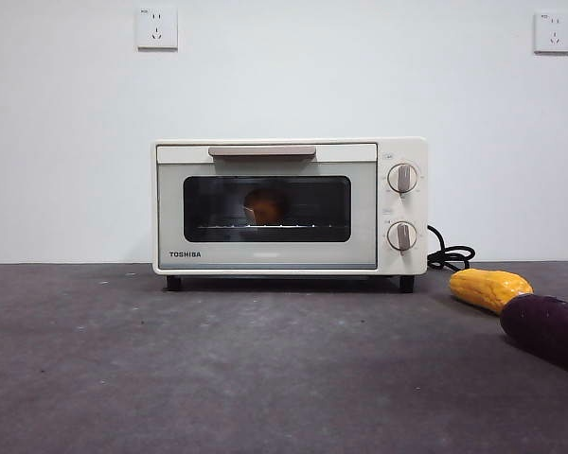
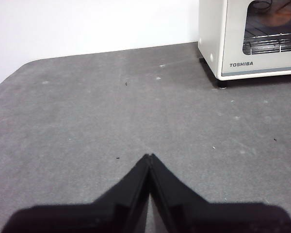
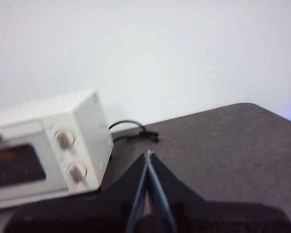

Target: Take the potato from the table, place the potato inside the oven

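Already the grey surface (image 1: 218,369) carries the cream Toshiba toaster oven (image 1: 289,206) with its glass door shut, and the orange-brown potato (image 1: 264,205) sits inside on the wire rack, seen through the glass. Off by the oven's knob side lie a yellow-orange vegetable (image 1: 489,288) and a dark purple one (image 1: 547,329), touching each other. Both the left claw (image 2: 149,156) and the right claw (image 3: 148,153) are clenched on nothing, clear of the oven, so I judge the task finished and nothing more called for.
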